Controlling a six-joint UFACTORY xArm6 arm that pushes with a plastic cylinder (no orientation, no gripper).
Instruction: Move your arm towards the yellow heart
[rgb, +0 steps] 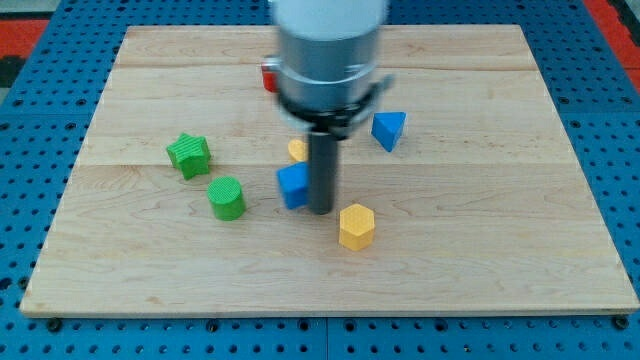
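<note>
The yellow heart (297, 151) lies near the board's middle, mostly hidden behind my rod; only its left part shows. My tip (321, 210) rests on the board just below and right of the heart, right next to the blue cube (293, 185). A yellow hexagonal block (356, 226) sits just below and right of the tip.
A green star block (188, 155) and a green cylinder (227, 197) lie at the view's left. A blue triangular block (389, 129) lies right of the rod. A red block (269, 77) peeks out behind the arm at the top. The wooden board (500, 200) sits on a blue perforated table.
</note>
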